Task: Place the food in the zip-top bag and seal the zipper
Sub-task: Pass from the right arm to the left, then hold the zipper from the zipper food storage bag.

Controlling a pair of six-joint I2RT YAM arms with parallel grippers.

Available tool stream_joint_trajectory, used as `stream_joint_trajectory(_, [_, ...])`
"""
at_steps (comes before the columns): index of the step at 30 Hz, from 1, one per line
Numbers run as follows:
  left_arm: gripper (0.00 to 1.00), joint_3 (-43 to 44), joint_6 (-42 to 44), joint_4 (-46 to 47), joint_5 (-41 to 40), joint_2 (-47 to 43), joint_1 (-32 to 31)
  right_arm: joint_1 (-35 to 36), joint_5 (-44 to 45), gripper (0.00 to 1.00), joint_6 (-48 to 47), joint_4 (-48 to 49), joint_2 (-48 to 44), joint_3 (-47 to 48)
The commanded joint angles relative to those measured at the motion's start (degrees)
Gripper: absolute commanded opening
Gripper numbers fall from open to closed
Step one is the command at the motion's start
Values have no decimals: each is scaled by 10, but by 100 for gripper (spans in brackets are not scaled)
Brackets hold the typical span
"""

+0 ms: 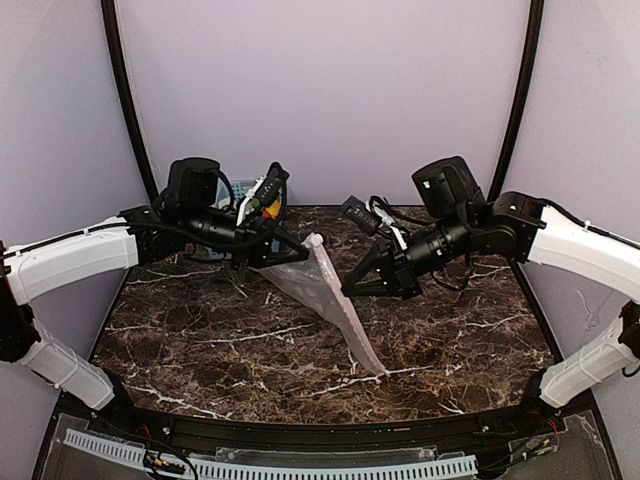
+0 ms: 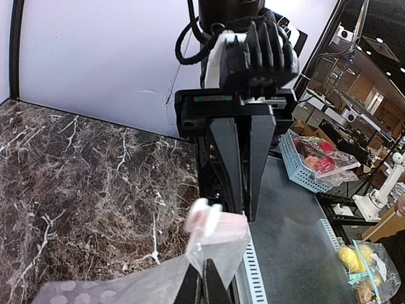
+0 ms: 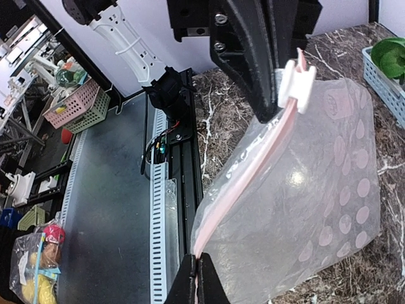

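Both grippers are clamped on the zip-top bag [image 3: 304, 209]: the left gripper [image 2: 201, 288] beside the slider corner, the right gripper [image 3: 196, 282] further along the zipper [image 3: 240, 183]. The bag, stretched between them, looks empty. The food [image 3: 392, 54] lies in the basket [image 3: 378, 81] beyond the left gripper, so filling and sealing both remain.

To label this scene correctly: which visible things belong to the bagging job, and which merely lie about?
Job: zip-top bag, zipper, green leafy food, left fingers, right fingers.
Lying about: light-blue basket, pink basket, bagged toys off the table.
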Motion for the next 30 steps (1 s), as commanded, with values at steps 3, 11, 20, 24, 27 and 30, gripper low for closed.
stream_joint_trajectory(3, [1,-34,6,18,-7,-19,-3,5,80,43,34,68,-35,-32])
stream_joint_trajectory(11, [1,-43,22,9,-30,-28,-3,29,220,61,99,223,-90,-94])
stream_joint_trajectory(20, [1,-44,33,-11,-42,-31,-3,76,281,53,75,235,-12,-45])
stream_joint_trajectory(24, [1,-44,38,-16,-46,-34,-3,80,293,47,76,245,1,-42])
stream_joint_trajectory(27, [1,-44,40,-18,-47,-34,-3,80,309,46,78,254,1,-45])
stream_joint_trajectory(30, [1,-44,40,-18,-47,-33,-3,81,323,44,78,265,-3,-50])
